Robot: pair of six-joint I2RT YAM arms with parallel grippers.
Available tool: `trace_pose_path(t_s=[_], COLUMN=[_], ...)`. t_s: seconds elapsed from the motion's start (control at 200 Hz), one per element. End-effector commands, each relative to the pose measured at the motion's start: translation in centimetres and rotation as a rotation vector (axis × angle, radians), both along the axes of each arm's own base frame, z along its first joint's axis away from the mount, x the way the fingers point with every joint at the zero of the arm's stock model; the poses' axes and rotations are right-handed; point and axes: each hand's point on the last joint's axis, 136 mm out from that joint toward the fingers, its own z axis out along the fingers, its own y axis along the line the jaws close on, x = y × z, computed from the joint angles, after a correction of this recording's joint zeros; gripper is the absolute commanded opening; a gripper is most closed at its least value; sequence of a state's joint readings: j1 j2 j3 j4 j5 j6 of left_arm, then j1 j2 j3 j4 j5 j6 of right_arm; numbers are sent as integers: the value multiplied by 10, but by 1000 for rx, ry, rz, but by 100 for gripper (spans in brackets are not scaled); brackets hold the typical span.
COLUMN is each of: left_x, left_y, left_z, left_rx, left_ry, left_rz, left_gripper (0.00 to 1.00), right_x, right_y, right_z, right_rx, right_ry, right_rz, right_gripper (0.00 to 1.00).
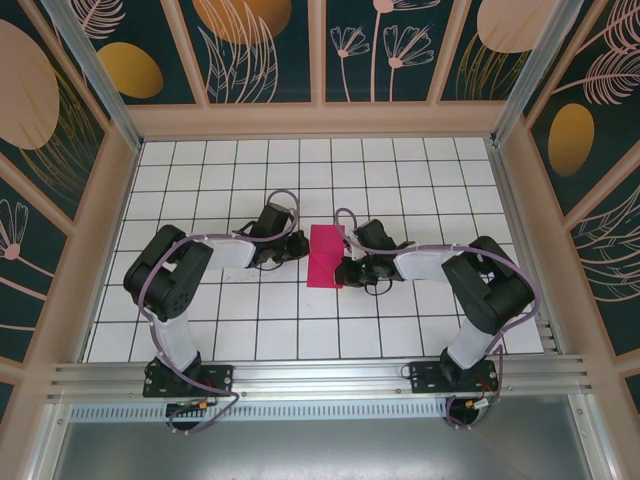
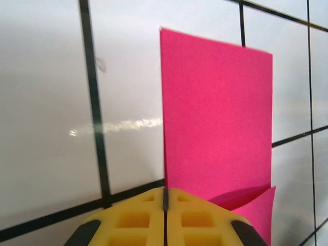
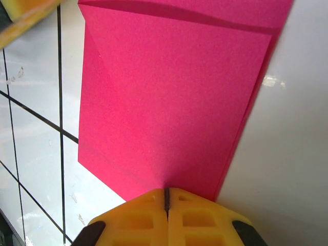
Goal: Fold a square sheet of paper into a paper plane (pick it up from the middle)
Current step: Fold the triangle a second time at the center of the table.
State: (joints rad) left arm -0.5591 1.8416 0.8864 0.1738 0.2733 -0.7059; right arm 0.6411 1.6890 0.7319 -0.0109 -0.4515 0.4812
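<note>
Sheet: the pink sheet of paper (image 1: pixel 325 255) lies doubled into an upright rectangle, flat on the table between the two pincers.
Left pincer (image 2: pixel 165 199): yellow tips pressed together, nothing visible between them; the sheet lies just ahead and to its right.
Right pincer (image 3: pixel 166 197): tips pressed together, meeting the sheet's near edge; cannot tell whether a sliver of paper is nipped.
Loose flap (image 2: pixel 256 210): beside the left pincer's right tip, one corner stands proud of the layer above it.
Step (judged): pressing or setting the first fold; the plane is far from formed.
Risk 1: the sheet may skate under a pushing tip, since the table looks glossy.
Risk 2: the proud corner may spring the layers apart, giving a skewed crease.
Risk 3: closed tips may snag an edge and crumple thin paper.
Table (image 1: pixel 400 330): white tiles, black grid lines, bright glare streak ahead of the left pincer.
Room: dark teal wall panels (image 1: pixel 260 50) with plant motifs in pale wooden frames; metal rail (image 1: pixel 320 375) behind both pincers.
</note>
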Motion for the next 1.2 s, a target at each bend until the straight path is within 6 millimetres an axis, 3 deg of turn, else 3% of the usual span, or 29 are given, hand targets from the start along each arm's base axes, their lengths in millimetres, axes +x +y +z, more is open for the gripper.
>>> trace_pose_path(t_s=[0.0, 0.19, 0.215, 0.295, 0.435, 0.465, 0.605, 0.941, 1.196], left_x=[2, -4, -5, -13, -26, -28, -28, -21, -31], left_y=[9, -11, -14, -23, -40, -41, -49, -26, -23], left_z=[6, 47, 65, 73, 61, 44, 29, -5, -22], left_rx=[49, -141, -183, -245, -246, -223, -196, -24, -13], left_ry=[-47, -91, -120, -112, -68, -34, 2, 26, 83], left_rz=[-4, -29, -34, -57, -98, -96, -104, -30, -31], left_gripper=[9, 10, 10, 10, 9, 8, 5, 2, 1], right_x=[-56, -56, -56, -56, -55, -54, -47, -29, 3], right_y=[-58, -58, -57, -57, -55, -53, -39, -22, 14], right_z=[-63, -63, -63, -63, -61, -59, -47, -20, 30], right_rx=[-272, -268, -266, -264, -254, -243, -166, -93, 42], right_ry=[217, 220, 220, 221, 217, 216, 187, 102, -18], right_rz=[-26, -27, -27, -27, -27, -25, -18, 8, 43], right_gripper=[5, 5, 5, 5, 5, 5, 6, 6, 7])
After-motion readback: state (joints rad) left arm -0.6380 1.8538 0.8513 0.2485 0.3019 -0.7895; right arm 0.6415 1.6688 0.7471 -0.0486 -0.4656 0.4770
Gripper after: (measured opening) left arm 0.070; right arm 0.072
